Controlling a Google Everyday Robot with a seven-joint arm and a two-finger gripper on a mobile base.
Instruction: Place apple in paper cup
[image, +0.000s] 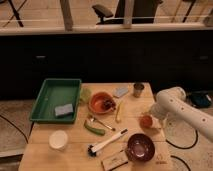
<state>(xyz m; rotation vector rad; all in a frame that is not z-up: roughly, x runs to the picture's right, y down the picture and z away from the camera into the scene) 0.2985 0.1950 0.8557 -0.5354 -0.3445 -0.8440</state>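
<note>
The apple (146, 121), small, round and orange-red, sits near the right edge of the wooden table (75, 150). My gripper (151, 118) is at the end of the white arm that comes in from the right, and it is down at the apple's right side. The paper cup (58, 139), short and white with a cream inside, stands upright at the table's front left, far from the apple and the gripper.
A green tray (55, 99) with a grey sponge (63, 109) lies at the back left. An orange bowl (101, 103), a banana (119, 111), a metal cup (138, 89), a dark purple bowl (139, 146), a dish brush (106, 142) and a green pepper (94, 129) lie about the table.
</note>
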